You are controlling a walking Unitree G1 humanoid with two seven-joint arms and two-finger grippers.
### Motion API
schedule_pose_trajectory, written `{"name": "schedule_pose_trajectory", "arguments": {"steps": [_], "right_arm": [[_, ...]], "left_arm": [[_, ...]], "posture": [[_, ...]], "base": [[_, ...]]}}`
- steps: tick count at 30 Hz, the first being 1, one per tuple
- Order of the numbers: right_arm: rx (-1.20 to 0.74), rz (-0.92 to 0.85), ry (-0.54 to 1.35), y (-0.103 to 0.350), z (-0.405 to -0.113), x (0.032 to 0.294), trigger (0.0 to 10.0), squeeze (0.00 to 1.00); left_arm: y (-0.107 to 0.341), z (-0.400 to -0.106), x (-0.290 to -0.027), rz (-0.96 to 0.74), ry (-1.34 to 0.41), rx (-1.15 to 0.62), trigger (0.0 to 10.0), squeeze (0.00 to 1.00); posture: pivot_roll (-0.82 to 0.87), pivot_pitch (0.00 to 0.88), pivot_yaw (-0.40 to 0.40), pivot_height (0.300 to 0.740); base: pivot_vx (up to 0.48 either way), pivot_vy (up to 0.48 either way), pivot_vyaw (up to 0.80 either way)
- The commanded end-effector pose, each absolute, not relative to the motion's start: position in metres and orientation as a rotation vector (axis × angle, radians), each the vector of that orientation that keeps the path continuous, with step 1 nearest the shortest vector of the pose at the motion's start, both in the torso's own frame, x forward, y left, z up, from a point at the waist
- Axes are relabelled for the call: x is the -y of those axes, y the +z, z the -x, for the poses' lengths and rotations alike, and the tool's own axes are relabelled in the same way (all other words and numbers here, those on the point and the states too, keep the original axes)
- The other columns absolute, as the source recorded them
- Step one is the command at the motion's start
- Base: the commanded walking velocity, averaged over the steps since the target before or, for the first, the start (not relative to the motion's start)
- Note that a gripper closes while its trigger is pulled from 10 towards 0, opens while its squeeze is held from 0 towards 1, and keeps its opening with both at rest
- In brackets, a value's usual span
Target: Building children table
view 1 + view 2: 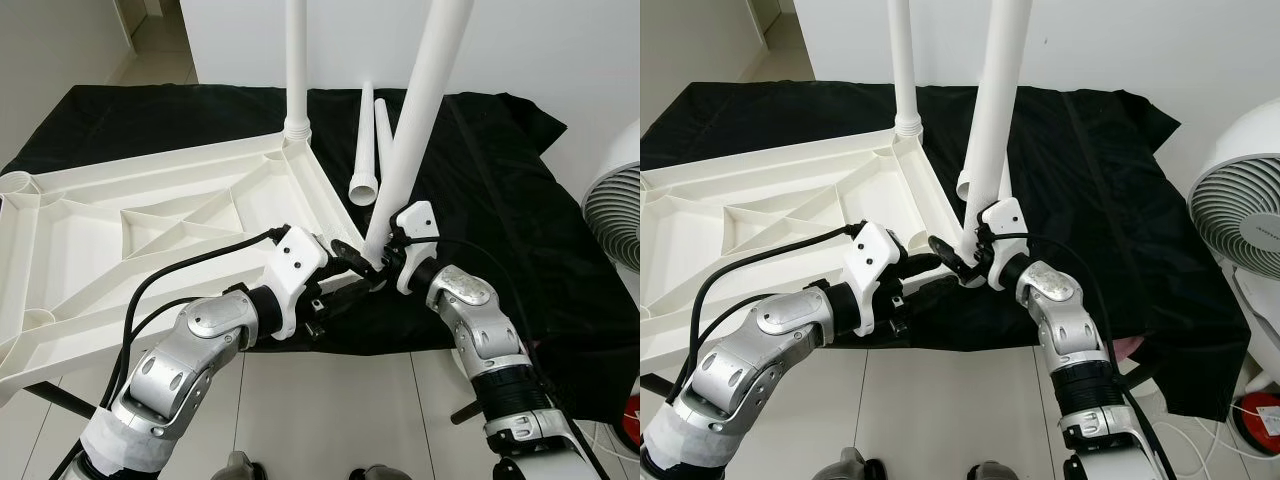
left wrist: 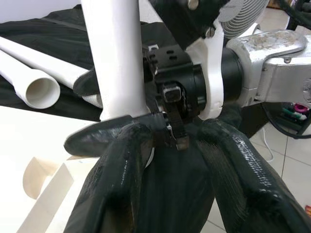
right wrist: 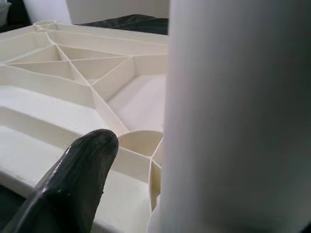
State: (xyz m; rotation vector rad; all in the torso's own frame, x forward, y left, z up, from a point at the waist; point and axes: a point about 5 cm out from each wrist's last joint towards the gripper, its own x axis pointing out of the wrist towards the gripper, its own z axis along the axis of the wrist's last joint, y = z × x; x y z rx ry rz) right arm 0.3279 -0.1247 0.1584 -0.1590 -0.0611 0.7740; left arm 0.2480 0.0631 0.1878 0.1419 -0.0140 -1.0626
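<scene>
The white table top (image 1: 150, 220) lies upside down on a black cloth, ribs facing up. One white leg (image 1: 298, 60) stands upright in its far corner. My right gripper (image 1: 378, 258) is open around a second white leg (image 1: 425, 90), which leans with its lower end at the near right corner socket (image 3: 138, 141). In the right wrist view that leg (image 3: 238, 116) sits beside one black finger (image 3: 77, 179). My left gripper (image 1: 350, 252) is open right beside the leg's base, one finger (image 2: 112, 160) touching the leg (image 2: 116, 58).
Two loose white legs (image 1: 364, 150) lie on the black cloth (image 1: 500, 170) behind the leaning leg. A white floor fan (image 1: 615, 215) stands at the right. Pale floor tiles (image 1: 340, 420) lie below the cloth's near edge.
</scene>
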Motion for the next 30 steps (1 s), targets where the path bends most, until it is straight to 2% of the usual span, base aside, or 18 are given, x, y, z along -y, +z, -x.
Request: {"name": "schedule_pose_trajectory", "arguments": {"steps": [1, 4, 5, 15, 16, 18, 19, 24, 26, 28, 30], "right_arm": [[0.053, 0.163, 0.801, 0.157, -0.330, 0.125, 4.1, 0.00], [0.047, 0.160, 0.806, 0.157, -0.331, 0.127, 4.1, 0.00], [0.043, 0.168, 0.811, 0.156, -0.332, 0.128, 0.0, 0.00], [0.039, 0.146, 0.791, 0.153, -0.332, 0.135, 0.0, 0.00], [0.040, 0.145, 0.769, 0.154, -0.332, 0.135, 5.3, 0.00], [0.040, 0.144, 0.753, 0.154, -0.333, 0.135, 5.3, 0.00], [0.036, 0.148, 0.713, 0.154, -0.335, 0.136, 10.0, 0.00], [0.042, 0.136, 0.577, 0.156, -0.336, 0.133, 10.0, 0.00], [0.042, 0.136, 0.577, 0.156, -0.336, 0.133, 10.0, 0.00], [0.030, 0.085, 0.483, 0.155, -0.334, 0.130, 10.0, 0.00], [0.030, 0.085, 0.483, 0.155, -0.334, 0.130, 10.0, 0.00]], "left_arm": [[0.189, -0.247, -0.064, -0.147, -1.074, 0.010, 10.0, 0.00], [0.190, -0.247, -0.064, -0.147, -1.072, 0.010, 10.0, 0.00], [0.190, -0.247, -0.064, -0.149, -1.072, 0.010, 10.0, 0.00], [0.190, -0.246, -0.065, -0.146, -1.070, 0.007, 10.0, 0.00], [0.190, -0.246, -0.065, -0.146, -1.071, 0.008, 10.0, 0.00], [0.190, -0.246, -0.065, -0.145, -1.071, 0.009, 10.0, 0.00], [0.190, -0.246, -0.065, -0.146, -1.065, 0.008, 10.0, 0.00], [0.190, -0.246, -0.066, -0.145, -1.059, 0.006, 10.0, 0.00], [0.190, -0.246, -0.066, -0.145, -1.059, 0.006, 10.0, 0.00], [0.189, -0.245, -0.066, -0.146, -1.059, 0.005, 10.0, 0.00], [0.189, -0.245, -0.066, -0.146, -1.059, 0.005, 10.0, 0.00]], "posture": [[-0.05, 0.083, 0.043, 0.740], [-0.05, 0.083, 0.043, 0.740], [-0.05, 0.083, 0.043, 0.740], [-0.05, 0.096, 0.044, 0.740], [-0.05, 0.098, 0.040, 0.740], [-0.05, 0.098, 0.040, 0.740], [-0.05, 0.098, 0.040, 0.740], [-0.05, 0.098, 0.033, 0.740], [-0.05, 0.098, 0.033, 0.740], [-0.05, 0.090, 0.026, 0.740], [-0.05, 0.090, 0.026, 0.740]], "base": [[0.000, 0.000, 0.00], [0.000, 0.000, 0.00], [0.000, 0.000, 0.00], [0.000, 0.000, 0.00], [0.000, 0.000, 0.00], [0.000, 0.000, 0.00], [0.000, 0.000, 0.00], [0.000, 0.000, 0.00], [0.000, 0.000, 0.00], [0.000, 0.000, 0.00], [0.000, 0.000, 0.00]]}}
